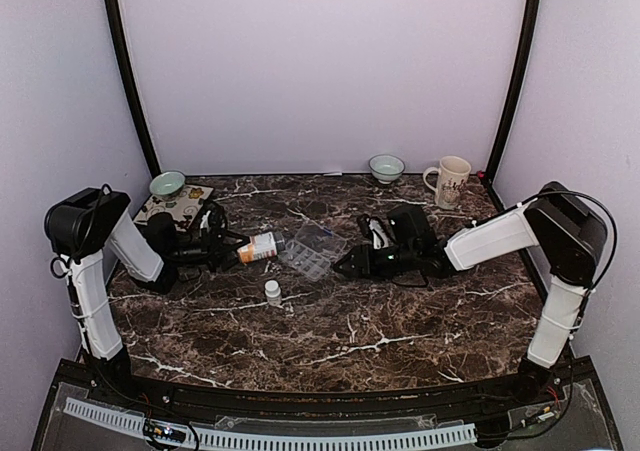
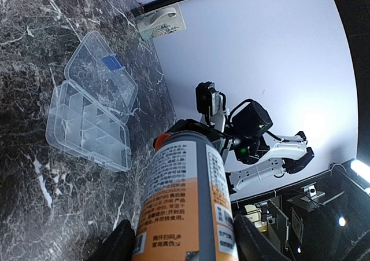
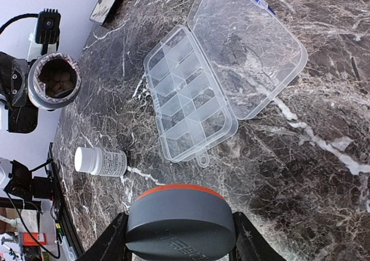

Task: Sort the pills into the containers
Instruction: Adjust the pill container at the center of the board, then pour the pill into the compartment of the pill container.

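The amber bottle (image 2: pixel 185 180) is uncapped, and that's the story so far. The left hand (image 2: pixel 185 241) is clamped around its body and holds it roughly level, mouth aimed toward the middle of the desk (image 1: pixel 400 321). The right wrist view looks straight into that mouth at the pills (image 3: pixel 56 83) packed inside. The right hand (image 3: pixel 180 241) grips the grey cap (image 3: pixel 180 214), a finger pressed to either side of it.

Between the two hands, around the middle of the desk and a touch toward the far edge, lies the clear organiser (image 3: pixel 173 107), lid (image 3: pixel 248 47) thrown back flat. Every one of the organiser's compartments looks empty. So the opening looks done and the sorting proper not yet begun: no pill on the desk, none in a compartment, all of it left to do.

Room to work? A small white bottle (image 1: pixel 272 291) sits just on the near-edge side of the organiser, the one thing close enough to get knocked. A bowl (image 1: pixel 386 167) sits at the far edge, with a mug (image 1: pixel 450 182) toward the far right corner. A second bowl (image 1: pixel 167 184) and a patterned mat (image 1: pixel 178 207) sit in the far left corner, all well apart from the action. Toward the near edge runs a wide stretch of bare marble. The bottle mouth is beside the organiser, not over it.
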Tool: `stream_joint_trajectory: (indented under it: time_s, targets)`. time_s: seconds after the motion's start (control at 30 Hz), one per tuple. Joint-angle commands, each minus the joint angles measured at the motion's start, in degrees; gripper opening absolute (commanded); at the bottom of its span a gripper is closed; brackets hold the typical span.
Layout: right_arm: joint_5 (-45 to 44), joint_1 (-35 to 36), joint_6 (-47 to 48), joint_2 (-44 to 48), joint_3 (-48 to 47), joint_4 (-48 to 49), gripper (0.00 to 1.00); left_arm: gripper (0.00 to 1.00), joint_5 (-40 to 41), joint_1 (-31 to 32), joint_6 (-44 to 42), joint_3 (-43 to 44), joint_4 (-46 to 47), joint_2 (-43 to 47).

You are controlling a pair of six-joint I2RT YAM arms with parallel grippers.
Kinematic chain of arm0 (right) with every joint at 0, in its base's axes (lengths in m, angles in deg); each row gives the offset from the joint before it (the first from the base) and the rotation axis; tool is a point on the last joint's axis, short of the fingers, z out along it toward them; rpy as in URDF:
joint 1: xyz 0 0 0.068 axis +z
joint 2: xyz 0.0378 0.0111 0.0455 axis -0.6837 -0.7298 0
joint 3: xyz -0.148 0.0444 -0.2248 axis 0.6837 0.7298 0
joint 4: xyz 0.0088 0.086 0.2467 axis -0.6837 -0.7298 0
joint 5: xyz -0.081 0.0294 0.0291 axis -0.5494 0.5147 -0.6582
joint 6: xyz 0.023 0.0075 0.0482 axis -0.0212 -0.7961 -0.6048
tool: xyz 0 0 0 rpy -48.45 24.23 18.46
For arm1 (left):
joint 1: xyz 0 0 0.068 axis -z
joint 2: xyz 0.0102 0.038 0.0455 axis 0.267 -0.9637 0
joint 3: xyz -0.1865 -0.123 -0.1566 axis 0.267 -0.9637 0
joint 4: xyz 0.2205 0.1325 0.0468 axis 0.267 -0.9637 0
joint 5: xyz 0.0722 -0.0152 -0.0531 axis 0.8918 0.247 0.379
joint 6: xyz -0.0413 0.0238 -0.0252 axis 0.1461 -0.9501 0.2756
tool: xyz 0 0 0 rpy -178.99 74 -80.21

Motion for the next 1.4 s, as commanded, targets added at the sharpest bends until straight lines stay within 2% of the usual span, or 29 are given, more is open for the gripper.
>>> stream_joint_trajectory:
  time_s: [0.0, 0.77, 1.37]
  targets:
    - [-0.7, 0.4, 1.1, 2.0, -0.6, -0.1, 0.29, 0.05, 0.9, -0.5, -2.3, 1.9, -0.3, -0.7]
    - [-0.2, -0.1, 1.2, 2.4, -1.6, -0.1, 0.29, 0.05, 4.3, -0.6, -11.0, 6.7, -14.3, -2.0]
    - [-0.1, -0.5, 1.2, 2.5, -1.7, -0.1, 0.29, 0.05, 3.5, 0.3, -15.5, 8.8, -22.0, -1.7]
